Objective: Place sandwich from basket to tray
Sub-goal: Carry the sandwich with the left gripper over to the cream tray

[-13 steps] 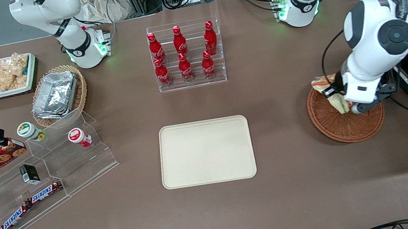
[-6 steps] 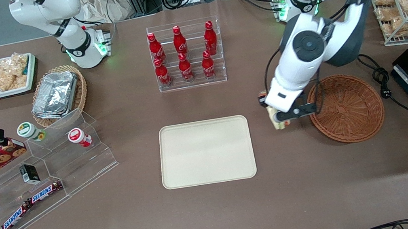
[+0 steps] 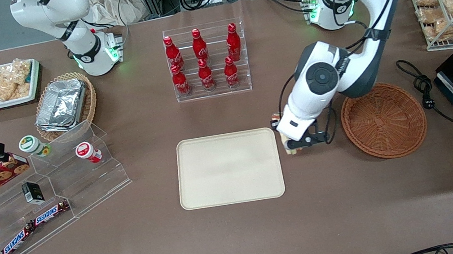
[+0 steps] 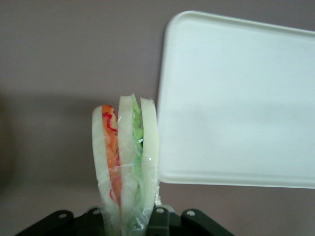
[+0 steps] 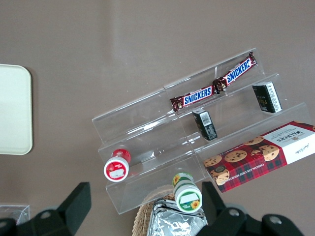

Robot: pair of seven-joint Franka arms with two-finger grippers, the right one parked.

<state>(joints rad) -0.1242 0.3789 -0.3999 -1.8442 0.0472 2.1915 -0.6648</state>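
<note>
**newbie_op:** So where are you at with this one? Halfway?

**rigwatcher:** I'd say past halfway. Your gripper point(image 3: 297, 145) is clamped on the sandwich point(image 4: 127, 162); the wrist cam shows the wedge standing up out of the fingers, orange filling on one side, green on the other, wrap bunched at the grip. The pickup is done: the basket point(image 3: 383, 120) has nothing in it.

**newbie_op:** And it's over the tray?

**rigwatcher:** Not quite. In the front view the gripper hangs just beside the tray point(image 3: 228, 168), at the edge facing the basket, between the two. The wrist cam agrees: the sandwich sits next to the tray's rounded corner point(image 4: 236, 98), over bare table. I can't tell how high it's held.

**newbie_op:** So what's left?

**rigwatcher:** My guess: you carry it sideways until it's over the tray's flat middle, lower it, let go, back off. The tray has nothing on it, so there's plenty of room. I'd watch the release, since a wedge held on edge like that could tip over or land on the rim if you drop it too close to the edge.
</note>
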